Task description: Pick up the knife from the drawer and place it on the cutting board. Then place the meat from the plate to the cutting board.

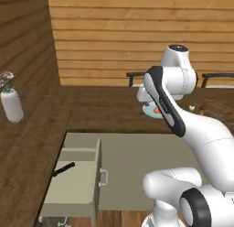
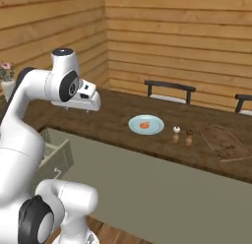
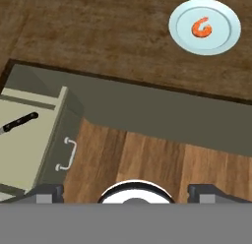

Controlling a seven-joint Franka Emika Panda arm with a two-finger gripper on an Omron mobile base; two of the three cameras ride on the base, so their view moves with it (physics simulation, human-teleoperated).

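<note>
Pincer: in your hand view the pincer (image 3: 126, 191) stands wide, its two fingertips (image 3: 47, 193) far apart at the bottom edge, with nothing between them; it hangs high above the open drawer and the floor.
Drawer: you see the drawer (image 1: 77, 185) pulled out from the olive cabinet front, its small metal handle (image 3: 67, 153) on the front panel.
Knife: the knife (image 3: 17, 122) lies inside the drawer, black handle toward the drawer front, blade running off the left edge of your hand view; from the left base view you see its handle (image 1: 64, 169) at the drawer's left side.
Plate: the pale-blue plate (image 2: 155, 127) sits on the brown surface (image 2: 118, 115), well apart from the drawer.
Meat: the orange-red meat (image 2: 144, 125) rests near the middle of the plate.
Cutting board: the cutting board (image 2: 221, 142) lies flat on the surface to the right of the plate.
Shakers: two small shakers (image 2: 182, 135) stand between the plate and the cutting board.
Vase: a white vase (image 1: 12, 105) with flowers stands on the surface at the far left.
</note>
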